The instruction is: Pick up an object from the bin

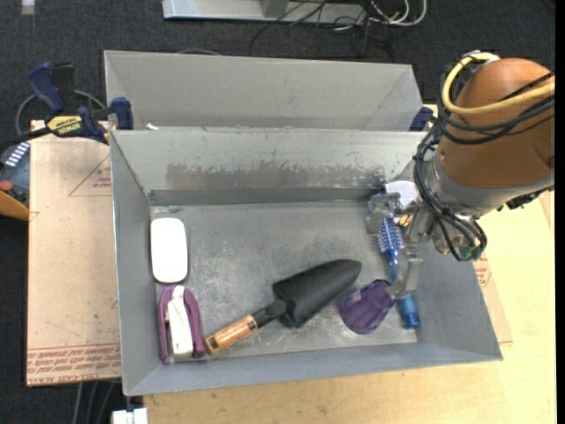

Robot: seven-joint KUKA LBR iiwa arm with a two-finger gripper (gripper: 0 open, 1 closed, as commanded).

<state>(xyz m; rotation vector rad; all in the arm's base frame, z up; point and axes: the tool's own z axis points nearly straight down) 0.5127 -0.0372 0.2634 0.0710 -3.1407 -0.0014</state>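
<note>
As the pincer [402,274] hangs low at the right side of the bin [265,170], the step in hand looks like the approach to a grasp, with nothing lifted. The nearest thing is a blue brush between the pincer's fingers, with a purple lump [365,308] on the floor just to the left of the pincer's tip; a black trowel [313,290] lies just beyond it, its blade nearly touching the lump. A white bar [169,248] sits well apart by the left wall. The pincer looks spread, and the blue piece [408,312] at its tip is the brush. The next move probably calls for closing on the brush. The arm [494,140] reaches in over the right wall, wrist pointing steeply down.
</note>
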